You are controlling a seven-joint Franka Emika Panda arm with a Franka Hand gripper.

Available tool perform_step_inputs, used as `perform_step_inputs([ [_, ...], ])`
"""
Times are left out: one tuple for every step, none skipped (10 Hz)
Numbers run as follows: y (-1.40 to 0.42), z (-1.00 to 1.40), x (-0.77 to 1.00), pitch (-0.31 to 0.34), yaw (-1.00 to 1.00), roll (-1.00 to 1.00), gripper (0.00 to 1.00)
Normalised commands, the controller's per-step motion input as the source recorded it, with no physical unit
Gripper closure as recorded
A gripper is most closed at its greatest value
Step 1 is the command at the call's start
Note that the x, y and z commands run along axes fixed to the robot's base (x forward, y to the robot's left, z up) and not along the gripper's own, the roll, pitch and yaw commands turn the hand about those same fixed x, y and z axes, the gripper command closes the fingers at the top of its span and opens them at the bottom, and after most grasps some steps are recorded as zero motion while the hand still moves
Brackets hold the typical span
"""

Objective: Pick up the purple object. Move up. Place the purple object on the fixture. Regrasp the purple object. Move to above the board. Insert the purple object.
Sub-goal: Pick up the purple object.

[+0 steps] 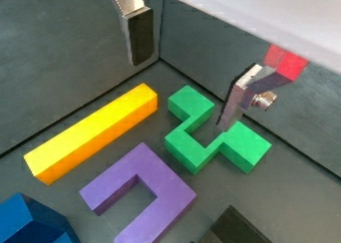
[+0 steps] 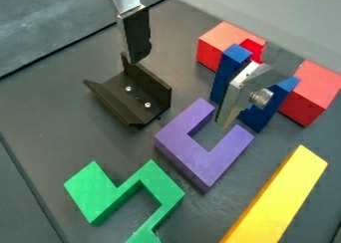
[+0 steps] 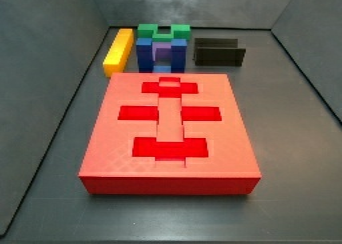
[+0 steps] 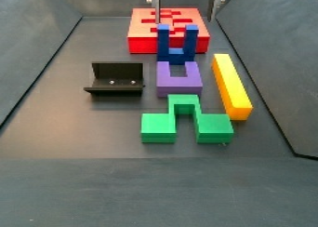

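Observation:
The purple object [image 2: 200,143] is a U-shaped block lying flat on the dark floor; it shows in both wrist views [image 1: 140,190] and in a side view [image 4: 178,76]. It lies between an upright blue block [image 4: 174,43] and a green block [image 4: 184,119]. The fixture [image 2: 131,94] stands beside it to one side [image 4: 112,79]. The red board [image 3: 170,128] lies beyond the blue block. My gripper [image 2: 178,93] hangs above the pieces, open and empty, in both wrist views [image 1: 178,93]. One finger [image 2: 136,33] is towards the fixture's side, the other towards the yellow bar's side.
A long yellow bar [image 4: 231,84] lies along one side of the purple object and green block [image 1: 210,135]. Grey walls [image 3: 54,78] enclose the floor on all sides. The board's top has cross- and bar-shaped cutouts [image 3: 170,114].

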Motion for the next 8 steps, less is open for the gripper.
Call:
perform_step_inputs([
  [0.0, 0.0, 0.0, 0.0, 0.0, 0.01, 0.0],
  [0.0, 0.0, 0.0, 0.0, 0.0, -0.02, 0.0],
  [-0.26, -0.06, -0.08, -0.053, 0.0, -0.05, 0.0],
  [-0.59, -0.26, 0.17, -0.136, 0.0, -0.05, 0.0],
  [-0.6, -0.46, 0.59, -0.076, 0.0, -0.08, 0.0],
  [-0.81, -0.58, 0.59, -0.036, 0.0, 0.0, 0.0],
  [-0.9, -0.65, 0.52, -0.039, 0.0, 0.03, 0.0],
  [-0.85, -0.6, 0.53, -0.031, 0.0, 0.1, 0.0],
])
